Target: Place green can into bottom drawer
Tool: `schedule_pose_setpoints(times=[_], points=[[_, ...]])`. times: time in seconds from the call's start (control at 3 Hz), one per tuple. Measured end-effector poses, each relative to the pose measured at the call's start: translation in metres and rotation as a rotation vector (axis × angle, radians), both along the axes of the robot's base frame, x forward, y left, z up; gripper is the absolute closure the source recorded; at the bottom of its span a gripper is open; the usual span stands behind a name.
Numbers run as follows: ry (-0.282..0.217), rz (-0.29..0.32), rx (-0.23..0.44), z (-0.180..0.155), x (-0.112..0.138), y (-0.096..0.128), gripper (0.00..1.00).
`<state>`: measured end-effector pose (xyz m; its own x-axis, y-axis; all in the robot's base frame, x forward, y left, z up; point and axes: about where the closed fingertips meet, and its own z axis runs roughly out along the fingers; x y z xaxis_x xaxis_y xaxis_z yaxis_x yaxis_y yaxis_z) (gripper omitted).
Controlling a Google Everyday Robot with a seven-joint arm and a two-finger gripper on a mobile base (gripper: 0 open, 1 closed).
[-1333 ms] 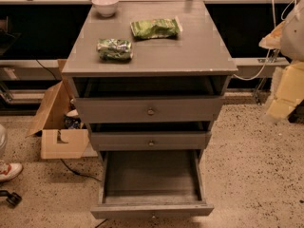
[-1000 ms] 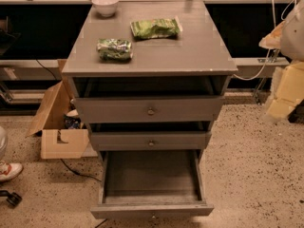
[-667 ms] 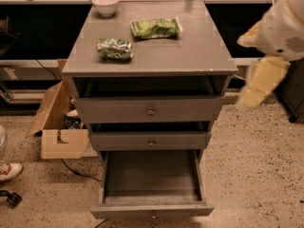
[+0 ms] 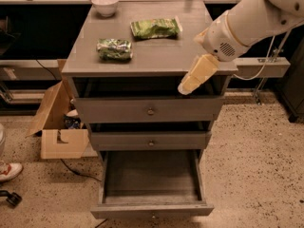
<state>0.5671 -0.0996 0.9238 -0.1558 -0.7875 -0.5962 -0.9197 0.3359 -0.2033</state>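
The green can [image 4: 114, 49] lies on its side on the grey cabinet top [image 4: 156, 56], left of the middle. The bottom drawer [image 4: 151, 179] is pulled open below and holds nothing. My white arm reaches in from the upper right, and the gripper [image 4: 195, 77] hangs at the cabinet's front right edge, in front of the gap above the top drawer. It is well to the right of the can and touches nothing.
A light-green snack bag [image 4: 155, 28] lies behind the can, and a white bowl [image 4: 105, 4] stands at the back left corner. Two shallower drawers [image 4: 150, 111] are shut above the open one. An open cardboard box [image 4: 57, 127] sits on the floor at the left.
My arm has swung in from the far right edge of the view leftward over the cabinet's front right corner. The can, bag and drawers have not moved.
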Motion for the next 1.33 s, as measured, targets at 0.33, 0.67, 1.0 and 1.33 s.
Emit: schedule_pose_setpoints(times=[0.33,0.67,1.0,1.33], points=[[0.0,0.002,-0.001,-0.001,0.005,0.004,0.0],[-0.003,0.01,-0.029,-0.006,0.048,0.033,0.0],[0.0,-0.027,-0.048,-0.018,0.1,0.065,0.0],[0.022,-0.086,-0.019,-0.03,0.139,0.092,0.0]])
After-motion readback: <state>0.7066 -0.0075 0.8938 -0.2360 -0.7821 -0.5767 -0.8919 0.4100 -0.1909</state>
